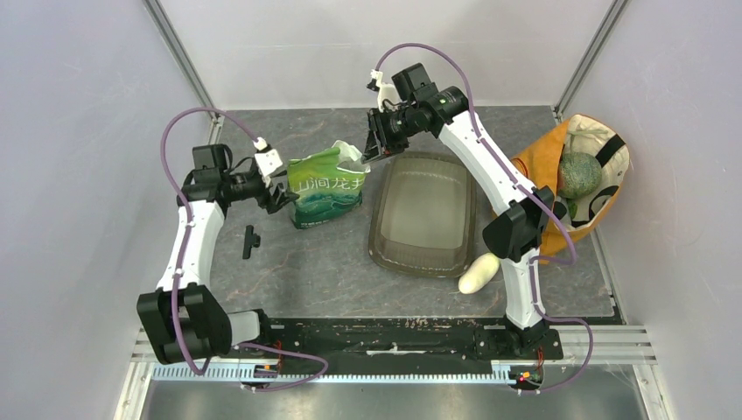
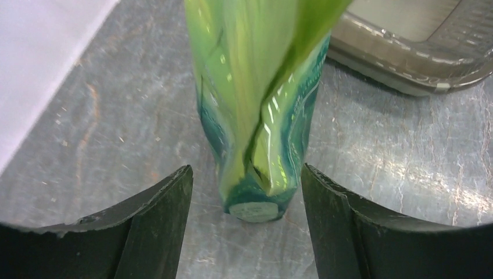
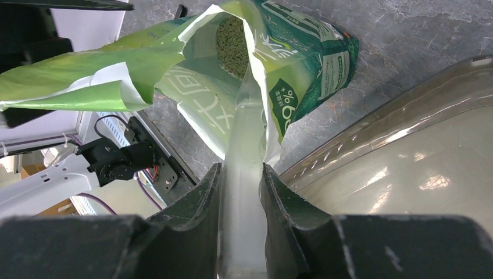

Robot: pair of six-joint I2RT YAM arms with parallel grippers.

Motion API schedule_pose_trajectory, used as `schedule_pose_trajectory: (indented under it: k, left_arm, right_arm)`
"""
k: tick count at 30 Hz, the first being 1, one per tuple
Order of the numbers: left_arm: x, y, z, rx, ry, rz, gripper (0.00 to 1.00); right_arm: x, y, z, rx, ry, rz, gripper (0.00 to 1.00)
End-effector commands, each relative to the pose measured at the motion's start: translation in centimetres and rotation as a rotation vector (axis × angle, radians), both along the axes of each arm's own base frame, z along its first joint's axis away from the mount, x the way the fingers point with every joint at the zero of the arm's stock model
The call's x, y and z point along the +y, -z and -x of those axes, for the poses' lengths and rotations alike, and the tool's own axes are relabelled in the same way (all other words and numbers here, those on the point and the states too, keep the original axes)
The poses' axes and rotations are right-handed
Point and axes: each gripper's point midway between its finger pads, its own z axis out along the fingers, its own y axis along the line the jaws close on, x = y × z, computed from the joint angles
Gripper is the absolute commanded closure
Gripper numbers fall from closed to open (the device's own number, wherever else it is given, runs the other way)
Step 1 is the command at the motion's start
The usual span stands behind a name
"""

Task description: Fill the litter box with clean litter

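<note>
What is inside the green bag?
Through its open top, the green bag shows small greenish-grey pellets, probably the litter. The bag's printed sides hide how far down they go.

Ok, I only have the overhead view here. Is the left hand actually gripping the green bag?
Observer: No. Its wrist view shows the left hand open, straddling the bottom corner of the green bag, not clamped on it.
Operator: And the right one?
Observer: The right hand is shut on a pale flap at the bag's opened top edge.
Operator: Can you see inside the bag?
Observer: Yes, the right wrist view looks into the mouth. The litter shows as small pellets that look greenish there.
</note>
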Motion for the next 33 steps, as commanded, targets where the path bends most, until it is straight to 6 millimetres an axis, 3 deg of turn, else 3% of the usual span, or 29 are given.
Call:
schedule_pose_trajectory:
  k: [1, 6, 10, 14, 16, 19, 23, 25, 33]
  left_arm:
    - [0.2, 0.9, -1.1, -0.024, -0.019, 0.042, 0.24]
    - [-0.1, 1.9, -2.6, -0.046, -0.049, 0.122, 0.14]
    - [0.1, 3.3, -3.3, -0.047, -0.064, 0.126, 0.15]
    - [0.2, 4.6, -3.5, -0.04, -0.067, 0.117, 0.21]
    - [0.0, 4.7, -3.5, -0.024, -0.055, 0.133, 0.33]
    - [-0.6, 4.1, -3.1, -0.001, -0.027, 0.168, 0.66]
    - [-1.0, 3.2, -1.6, -0.005, 0.055, 0.118, 0.92]
    - [-1.1, 2.5, -0.6, -0.014, 0.097, 0.075, 0.98]
    - [-0.4, -2.9, 0.5, -0.151, 0.161, -0.077, 0.98]
  right_arm:
    - [-0.4, -1.8, -0.7, -0.069, 0.009, -0.009, 1.0]
    - [-0.3, -1.5, -0.8, -0.064, 0.012, -0.005, 1.0]
    - [-0.4, -1.2, -0.8, -0.059, 0.013, -0.001, 1.0]
    - [-0.4, -1.0, -0.8, -0.059, 0.011, 0.004, 1.0]
    - [-0.4, -0.8, -0.9, -0.057, 0.013, 0.008, 1.0]
    - [-0.5, -0.4, -1.0, -0.058, 0.014, 0.019, 1.0]
    - [-0.7, -0.4, -1.1, -0.065, 0.018, 0.026, 1.0]
    - [-0.8, -0.6, -1.1, -0.07, 0.021, 0.026, 1.0]
    - [-1.3, -1.4, -0.6, -0.098, 0.002, 0.03, 1.0]
